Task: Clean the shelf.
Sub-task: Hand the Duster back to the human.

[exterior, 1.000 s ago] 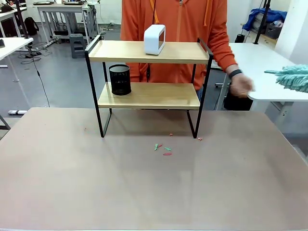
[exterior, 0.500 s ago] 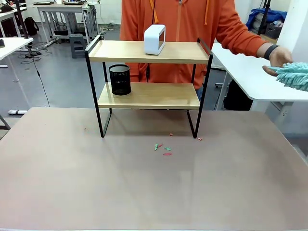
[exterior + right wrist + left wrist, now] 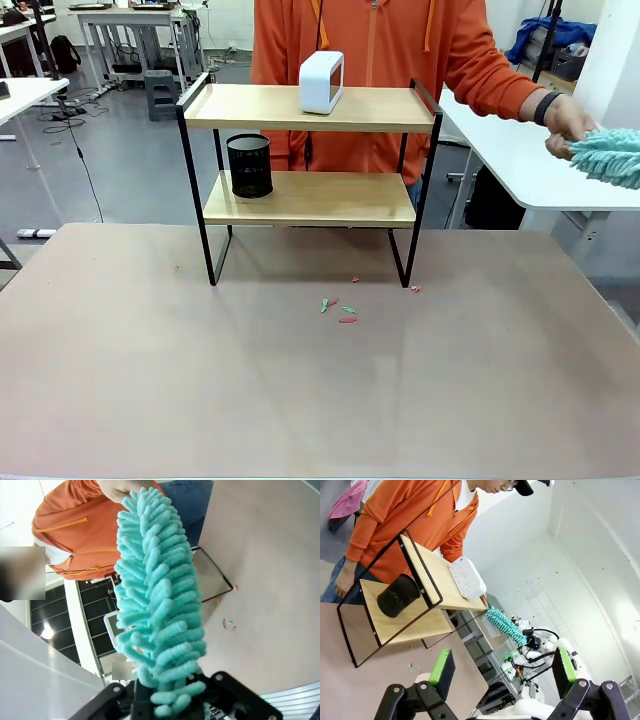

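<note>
Duster was out, shelf not touched yet

Right gripper [image 3: 165, 700] pinched the teal microfiber duster [image 3: 157, 595] while the person's hand [image 3: 566, 122] steadied its tip; left gripper [image 3: 502, 667] hung spread. The shelf [image 3: 310, 198] stood at the table's [image 3: 300, 400] far edge, ready for dusting.

Brown worktop [image 3: 150, 380] seen across front view; shelf [image 3: 310, 198] stood on its far half, black frame legs planted on surface. Black mesh cup [image 3: 249, 166] set on lower board, left end. White box-shaped device [image 3: 321, 82] placed on upper board, right of centre. Small red and green scraps [image 3: 340, 310] scattered on worktop just before shelf's right legs.
</note>
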